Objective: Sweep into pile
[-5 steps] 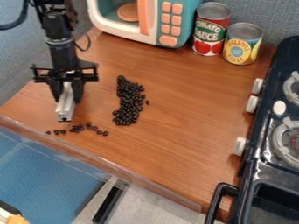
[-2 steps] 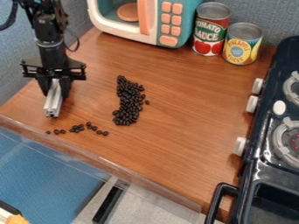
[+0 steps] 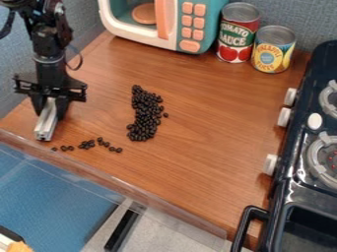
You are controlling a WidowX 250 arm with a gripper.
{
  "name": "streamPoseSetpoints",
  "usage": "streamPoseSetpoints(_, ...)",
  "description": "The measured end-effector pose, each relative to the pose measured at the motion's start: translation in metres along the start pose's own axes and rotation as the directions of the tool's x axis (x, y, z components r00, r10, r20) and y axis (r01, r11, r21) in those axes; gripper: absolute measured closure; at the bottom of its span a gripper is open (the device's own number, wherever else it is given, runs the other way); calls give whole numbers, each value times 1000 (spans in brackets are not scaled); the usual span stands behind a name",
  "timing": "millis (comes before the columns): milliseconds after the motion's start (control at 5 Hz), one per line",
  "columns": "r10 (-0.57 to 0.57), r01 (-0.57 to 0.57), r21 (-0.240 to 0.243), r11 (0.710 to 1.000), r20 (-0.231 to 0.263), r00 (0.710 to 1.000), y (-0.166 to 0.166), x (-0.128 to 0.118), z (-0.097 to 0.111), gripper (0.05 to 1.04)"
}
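Over the left of the worktop [image 3: 204, 142], the pincer [image 3: 50, 109], parted by the silver bar [image 3: 46, 123] it grips, hangs near scattered black beans [image 3: 87, 144], with a denser pile [image 3: 145, 114] farther right.

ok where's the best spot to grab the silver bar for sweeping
Probably its upper end, from above, fingers closing across its narrow width. The bar is long, straight and slanted, so that leaves its lower end for the beans; the gripper holds it that way.
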State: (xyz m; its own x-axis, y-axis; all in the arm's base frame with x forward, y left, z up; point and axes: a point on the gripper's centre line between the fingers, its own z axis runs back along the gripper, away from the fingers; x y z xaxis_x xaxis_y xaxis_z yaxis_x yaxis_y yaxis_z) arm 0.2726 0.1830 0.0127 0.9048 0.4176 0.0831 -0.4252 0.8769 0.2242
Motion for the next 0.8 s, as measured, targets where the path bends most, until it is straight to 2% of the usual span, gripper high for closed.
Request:
streamPoseSetpoints(400,-50,51,54,997,-21,999,12,-15,-4,697)
streamPoseSetpoints(800,5,-3,57,998,-33,999,11,-20,-6,697)
